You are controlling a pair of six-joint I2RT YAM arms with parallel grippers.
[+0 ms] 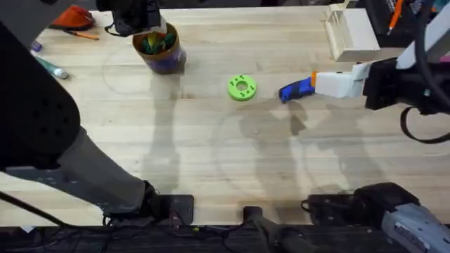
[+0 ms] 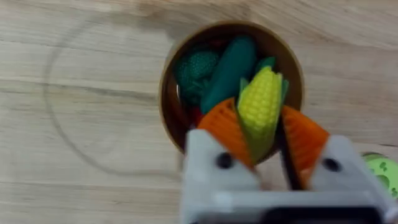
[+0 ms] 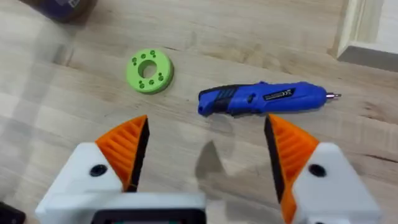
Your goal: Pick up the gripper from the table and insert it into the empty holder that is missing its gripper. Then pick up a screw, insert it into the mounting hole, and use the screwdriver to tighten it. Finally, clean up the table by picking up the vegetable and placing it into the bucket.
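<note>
The vegetable (image 2: 261,102), a yellow corn cob with green leaves, is pinched between the orange ribbed fingers (image 2: 224,127) of my left gripper (image 2: 261,123), right above the bucket (image 2: 164,93). Dark green lumps lie inside the bucket (image 1: 167,62), which stands at the back of the table, left of centre. The blue screwdriver (image 1: 295,90) lies flat on the table right of centre. My right gripper (image 3: 208,124) hovers open just short of the screwdriver (image 3: 261,99), not touching it. The loose gripper part, the empty holder and the screw are out of view.
A lime-green disc (image 1: 242,87) with a centre hole lies left of the screwdriver. A pale wooden box (image 1: 351,31) stands at the back right. Orange tools (image 1: 74,15) and a pen-like item (image 1: 53,68) lie at the far left edge.
</note>
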